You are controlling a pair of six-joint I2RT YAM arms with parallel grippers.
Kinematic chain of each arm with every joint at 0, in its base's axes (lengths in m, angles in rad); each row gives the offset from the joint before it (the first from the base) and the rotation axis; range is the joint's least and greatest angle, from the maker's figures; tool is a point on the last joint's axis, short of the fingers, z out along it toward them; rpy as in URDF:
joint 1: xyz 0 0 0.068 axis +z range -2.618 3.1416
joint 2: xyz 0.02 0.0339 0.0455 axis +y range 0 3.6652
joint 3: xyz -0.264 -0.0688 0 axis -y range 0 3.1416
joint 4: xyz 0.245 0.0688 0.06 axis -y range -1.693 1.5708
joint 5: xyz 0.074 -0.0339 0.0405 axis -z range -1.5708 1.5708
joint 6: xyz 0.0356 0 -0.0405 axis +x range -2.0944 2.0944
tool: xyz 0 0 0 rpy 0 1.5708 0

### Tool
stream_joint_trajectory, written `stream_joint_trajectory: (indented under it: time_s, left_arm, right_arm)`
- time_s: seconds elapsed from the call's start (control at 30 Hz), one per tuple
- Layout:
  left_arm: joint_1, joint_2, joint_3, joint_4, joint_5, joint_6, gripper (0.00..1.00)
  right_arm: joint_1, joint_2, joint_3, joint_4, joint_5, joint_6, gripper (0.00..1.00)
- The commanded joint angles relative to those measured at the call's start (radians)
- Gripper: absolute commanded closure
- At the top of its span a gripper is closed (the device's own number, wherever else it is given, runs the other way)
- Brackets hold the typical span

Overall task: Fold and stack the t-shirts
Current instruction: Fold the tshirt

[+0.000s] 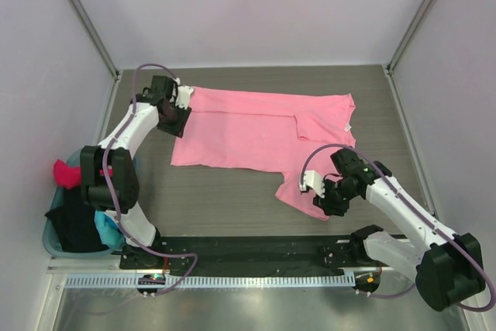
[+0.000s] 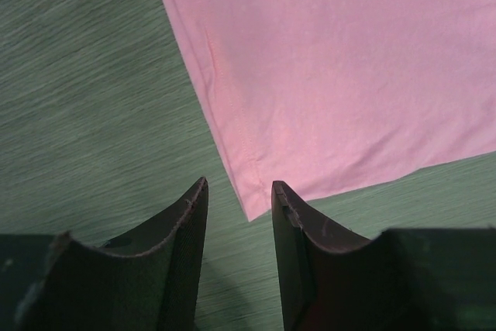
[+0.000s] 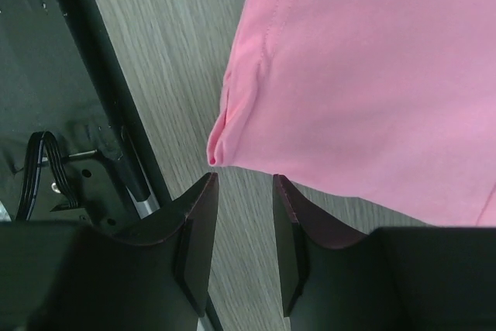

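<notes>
A large light pink t-shirt [image 1: 256,129] lies on the table, its far side and far sleeve folded in over the body, with its small white label [image 1: 348,127] at the right edge. My left gripper [image 1: 179,118] is open and empty at the shirt's left edge. In the left wrist view a hemmed corner of the shirt [image 2: 252,208] lies just ahead of the gap of the left gripper [image 2: 240,190], untouched. My right gripper [image 1: 327,205] is open and empty at the shirt's near right flap. In the right wrist view a folded corner of the shirt [image 3: 221,145] lies just ahead of the right gripper [image 3: 244,184].
A teal basket [image 1: 51,239] stands at the table's left edge beside the left arm. It holds a magenta t-shirt [image 1: 68,174], a black one [image 1: 74,222] and a bright blue one [image 1: 105,227]. A black base plate [image 1: 248,252] runs along the near edge.
</notes>
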State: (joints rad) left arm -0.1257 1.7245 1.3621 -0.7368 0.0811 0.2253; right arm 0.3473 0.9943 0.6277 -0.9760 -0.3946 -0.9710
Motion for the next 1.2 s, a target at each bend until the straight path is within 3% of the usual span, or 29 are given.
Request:
stream_joint_trajectory:
  time_s: [0.0, 0.83, 1.17]
  left_arm:
    - [0.021, -0.063, -0.004, 0.02, -0.032, 0.012, 0.6]
    - [0.095, -0.054, 0.006, 0.045, -0.05, 0.011, 0.59]
    - [0.104, -0.026, 0.029, 0.031, -0.034, 0.0, 0.6]
  right_arm:
    - [0.013, 0.013, -0.003, 0.0, -0.007, -0.046, 0.6]
    - [0.194, 0.161, -0.037, 0.082, 0.059, 0.011, 0.62]
    - [0.211, 0.185, -0.054, 0.119, 0.099, 0.026, 0.73]
